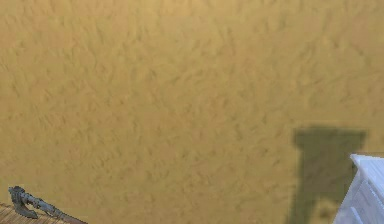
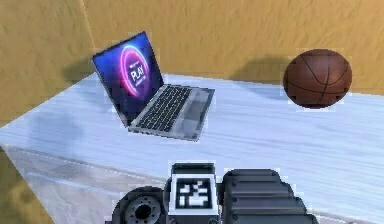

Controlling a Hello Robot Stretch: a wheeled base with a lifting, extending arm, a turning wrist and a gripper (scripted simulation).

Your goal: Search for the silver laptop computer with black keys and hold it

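There's the laptop [image 2: 155, 85], lid up and screen lit, on the pale table [image 2: 300, 150] towards its left end, well apart from the basketball [image 2: 317, 78]. The gripper [image 2: 143, 207] shows low at the table's near edge, and I cannot tell whether it holds anything. The laptop looks stiff, slick and weak at the hinge, so I'd take the base by a side edge, never the screen.
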